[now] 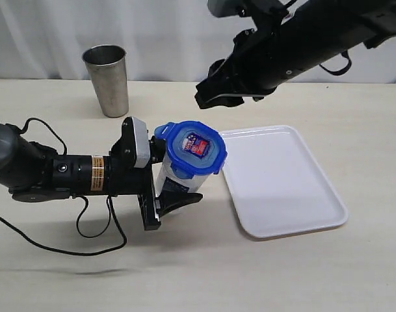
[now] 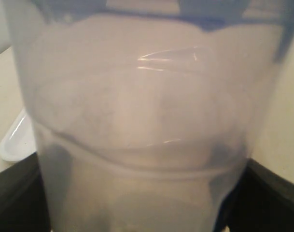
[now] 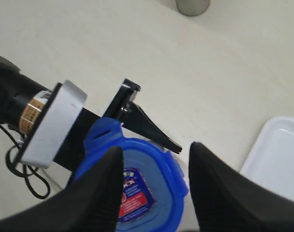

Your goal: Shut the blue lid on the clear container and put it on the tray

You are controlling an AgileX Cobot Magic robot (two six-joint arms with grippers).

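Note:
The clear container (image 1: 173, 184) is held tilted above the table just left of the tray (image 1: 295, 224), with the blue lid (image 1: 196, 148) sitting on top of it. One lid flap (image 1: 160, 132) on the left side sticks up and out. My left gripper (image 1: 175, 174) reaches in from the left and is shut on the container's body, which fills the left wrist view (image 2: 142, 135). My right gripper (image 3: 156, 150) hovers above the lid (image 3: 147, 188), open and touching nothing. In the exterior view the right gripper (image 1: 217, 97) is up and to the right of the lid.
A grey steel cup (image 1: 108, 79) stands at the back left. The white tray is bare, and its corner (image 2: 14, 140) shows beside the container. The left arm's cable (image 1: 87, 227) loops over the table in front of it.

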